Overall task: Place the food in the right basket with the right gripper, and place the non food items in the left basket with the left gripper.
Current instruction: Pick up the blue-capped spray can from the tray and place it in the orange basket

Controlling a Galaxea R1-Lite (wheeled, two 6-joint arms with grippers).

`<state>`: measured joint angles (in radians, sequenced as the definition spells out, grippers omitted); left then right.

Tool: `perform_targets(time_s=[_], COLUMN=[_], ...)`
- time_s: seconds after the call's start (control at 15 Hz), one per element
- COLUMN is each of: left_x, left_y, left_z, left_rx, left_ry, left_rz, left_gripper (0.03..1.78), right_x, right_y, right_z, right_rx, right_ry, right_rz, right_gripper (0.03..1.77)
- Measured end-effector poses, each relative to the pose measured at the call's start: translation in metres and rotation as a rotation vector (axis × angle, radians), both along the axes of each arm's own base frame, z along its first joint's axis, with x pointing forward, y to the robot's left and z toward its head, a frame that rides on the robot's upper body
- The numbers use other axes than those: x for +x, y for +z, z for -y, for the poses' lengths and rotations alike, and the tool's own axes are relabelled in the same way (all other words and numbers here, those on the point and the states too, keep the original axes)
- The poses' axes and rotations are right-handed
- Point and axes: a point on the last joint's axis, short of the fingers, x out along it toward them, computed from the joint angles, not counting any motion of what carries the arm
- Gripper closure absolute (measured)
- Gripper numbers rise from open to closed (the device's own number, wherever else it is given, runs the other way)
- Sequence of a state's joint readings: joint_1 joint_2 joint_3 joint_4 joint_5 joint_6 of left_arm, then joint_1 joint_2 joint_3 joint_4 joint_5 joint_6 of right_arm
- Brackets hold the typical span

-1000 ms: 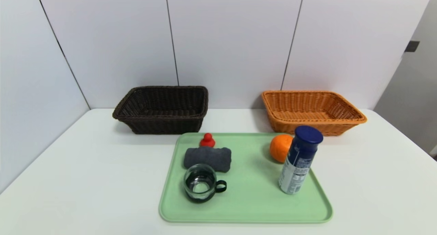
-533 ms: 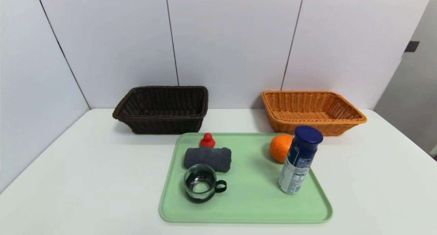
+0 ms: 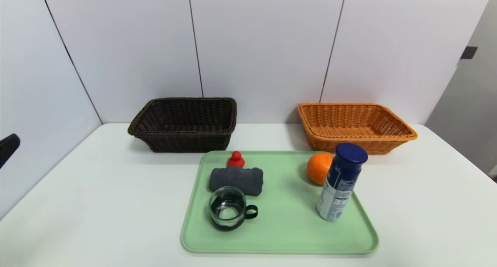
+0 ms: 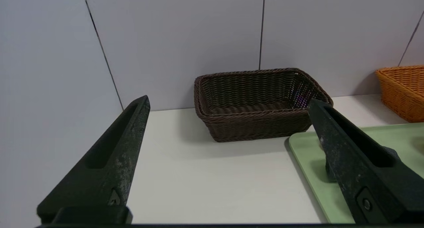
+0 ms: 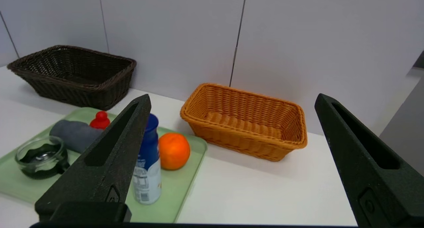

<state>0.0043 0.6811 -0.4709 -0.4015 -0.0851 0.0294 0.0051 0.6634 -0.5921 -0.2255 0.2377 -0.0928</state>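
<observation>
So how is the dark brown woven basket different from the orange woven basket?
The dark brown woven basket is almost black, while the orange woven basket is bright orange. The brown one sits behind the green tray's left corner; the orange one sits behind its right corner, near the round orange fruit. Both are rectangular, woven, upright, empty, and stand against the wall.

Light was bright, even and diffuse across the white worktop (image 3: pixel 97 205), and the shadows fell soft: a faint one beneath the dark basket (image 3: pixel 184 123), another beside the orange (image 3: pixel 318 168) on the green tray (image 3: pixel 279 236) (no harsh glare). Wall seams splayed outward toward the head view's edges.
</observation>
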Motion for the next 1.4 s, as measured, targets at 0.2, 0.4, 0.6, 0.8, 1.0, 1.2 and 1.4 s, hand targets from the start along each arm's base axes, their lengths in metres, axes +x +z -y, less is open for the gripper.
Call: perform_targets(time_s=[0.2,0.4,0.6,0.8,1.0,1.2,1.4], left_x=[0.029,0.057,0.081,0.102,0.114,0.118,0.121], left_y=[0.009,0.013,0.005,-0.01,-0.019,-0.023,-0.024], left_z=[0.0,0.0,0.0,0.0,-0.001,-0.001,-0.001], left_rx=[-0.001,-0.006,-0.013,-0.023,-0.027,-0.033,-0.056], left_ry=[-0.002,-0.003,-0.004,-0.001,-0.001,-0.001,-0.004], left_rz=[0.001,-0.009,-0.074,-0.111,-0.13,-0.151,-0.156], left_gripper=[0.12,0.12,0.12,0.12,0.12,0.12,0.12], right_x=[0.035,0.067,0.101,0.13,0.142,0.138,0.119], right_y=[0.006,0.003,-0.005,-0.015,-0.029,-0.052,-0.076], right_z=[0.0,0.0,-0.001,-0.002,-0.004,-0.007,-0.015], right_rx=[0.008,0.011,0.005,-0.002,-0.007,-0.022,-0.032], right_ry=[-0.002,-0.003,-0.005,-0.002,0.007,0.03,0.086], right_rz=[-0.027,-0.076,-0.119,-0.125,-0.182,-0.248,-0.244], right_gripper=[0.09,0.09,0.09,0.09,0.09,0.09,0.09])
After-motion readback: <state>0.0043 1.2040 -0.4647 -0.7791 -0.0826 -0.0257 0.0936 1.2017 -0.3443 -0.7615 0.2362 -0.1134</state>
